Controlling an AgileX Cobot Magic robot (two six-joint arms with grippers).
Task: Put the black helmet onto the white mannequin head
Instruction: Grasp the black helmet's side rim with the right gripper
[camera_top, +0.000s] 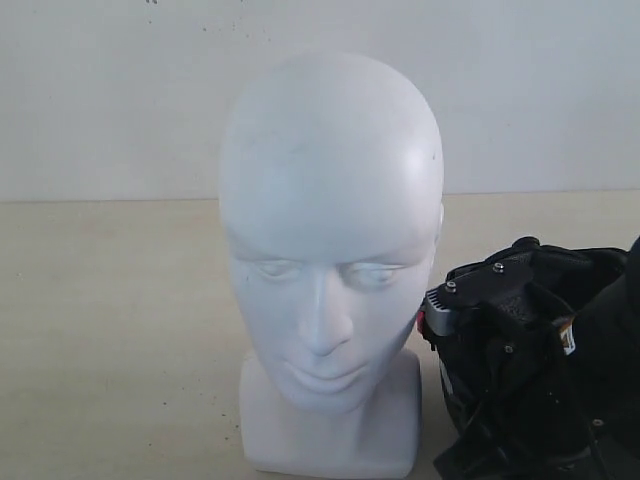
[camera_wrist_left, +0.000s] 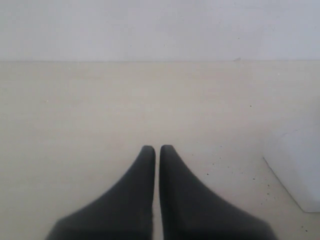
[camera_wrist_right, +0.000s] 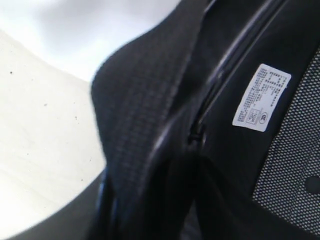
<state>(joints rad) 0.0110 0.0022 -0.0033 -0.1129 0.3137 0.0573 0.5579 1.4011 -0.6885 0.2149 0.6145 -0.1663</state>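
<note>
Helmet (camera_top: 608, 335), just right of head (camera_top: 330, 250), is cut off by the frame edge. Right gripper (camera_top: 500, 300) is seen at its rim; jaw spread cannot be told. Left gripper (camera_wrist_left: 157, 150) is pressed together, nothing held.

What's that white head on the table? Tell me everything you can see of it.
The white mannequin head is smooth and bald, matte like plastic or foam, with moulded closed eyes, nose and lips and a few faint scuffs on the crown. It stands upright on a short blocky neck base on the pale table, facing the exterior camera. Nothing sits on it. The black helmet lies close beside its cheek; whether they touch cannot be told.
</note>
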